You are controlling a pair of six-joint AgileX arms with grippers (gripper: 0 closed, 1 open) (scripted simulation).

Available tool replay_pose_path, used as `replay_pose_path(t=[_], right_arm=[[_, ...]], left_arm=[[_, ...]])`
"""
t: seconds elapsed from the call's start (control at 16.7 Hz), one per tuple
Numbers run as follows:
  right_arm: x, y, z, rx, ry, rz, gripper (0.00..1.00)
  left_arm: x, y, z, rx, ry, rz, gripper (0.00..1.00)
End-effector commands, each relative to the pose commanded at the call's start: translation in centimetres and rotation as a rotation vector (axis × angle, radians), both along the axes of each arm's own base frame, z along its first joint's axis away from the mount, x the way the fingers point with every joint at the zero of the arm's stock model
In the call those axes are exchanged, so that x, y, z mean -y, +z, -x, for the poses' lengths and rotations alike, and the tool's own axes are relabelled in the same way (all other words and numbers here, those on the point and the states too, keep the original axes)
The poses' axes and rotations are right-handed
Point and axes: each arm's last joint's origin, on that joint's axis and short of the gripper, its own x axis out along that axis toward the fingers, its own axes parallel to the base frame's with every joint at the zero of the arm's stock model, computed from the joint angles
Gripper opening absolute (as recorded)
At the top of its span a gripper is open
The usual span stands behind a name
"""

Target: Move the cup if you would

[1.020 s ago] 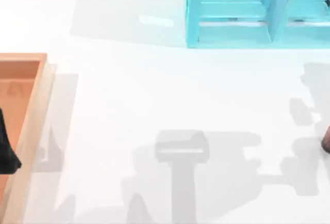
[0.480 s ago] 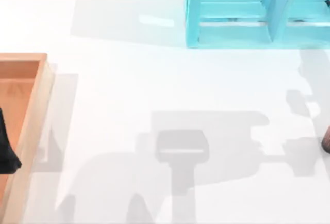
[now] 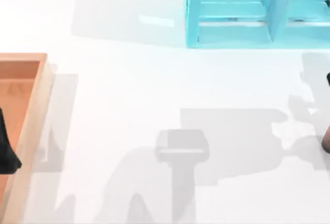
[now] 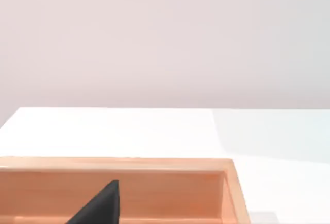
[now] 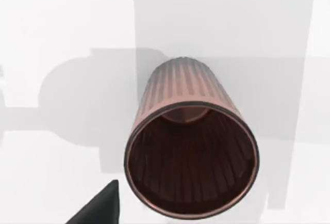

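At the right edge of the top view, a sliver of the cup (image 3: 326, 140) shows on the white table (image 3: 154, 90), cut off by the frame. From the right wrist view the cup (image 5: 191, 146) is seen whole from above: a ribbed, reddish-brown tumbler lying on its side on the table, mouth open toward the camera, its dark inside holding nothing I can make out. A black pointed tip (image 5: 100, 208) of the right gripper juts into that view just beside the cup's rim; whether it touches the rim I cannot tell, nor can I tell whether the right gripper's fingers are spread or closed.

Along the left edge of the top view sits a wooden tray (image 3: 38, 110), its raised wall pale and its floor orange-brown. A black pointed shape (image 3: 6, 149) overlaps it there, and the left wrist view shows the tray's wall (image 4: 154, 164) with a black tip (image 4: 100, 206) in front of it; I cannot tell how the left gripper's fingers stand.

Across the far side of the table stands a turquoise shelf (image 3: 192, 17) with open compartments, well apart from the cup. What lies inside them is unclear.
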Motion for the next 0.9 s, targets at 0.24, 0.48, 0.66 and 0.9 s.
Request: replay_pose_path(t=[0.24, 0.48, 0.66, 0.9], right_arm=[[0.0, -4.5, 0.2, 0.004, 0.000, 0.000, 1.00], [0.0, -5.7, 0.4, -0.003, 0.000, 0.000, 1.00], [0.0, -5.7, 0.4, -0.003, 0.000, 0.000, 0.92], [0.0, -5.7, 0.4, -0.003, 0.000, 0.000, 0.62]], left_arm=[[0.0, 0.0, 0.0, 0.000, 0.000, 0.000, 1.00], [0.0, 0.0, 0.0, 0.000, 0.000, 0.000, 1.00], [0.0, 0.0, 0.0, 0.000, 0.000, 0.000, 1.00], [0.0, 0.0, 0.0, 0.000, 0.000, 0.000, 1.00]])
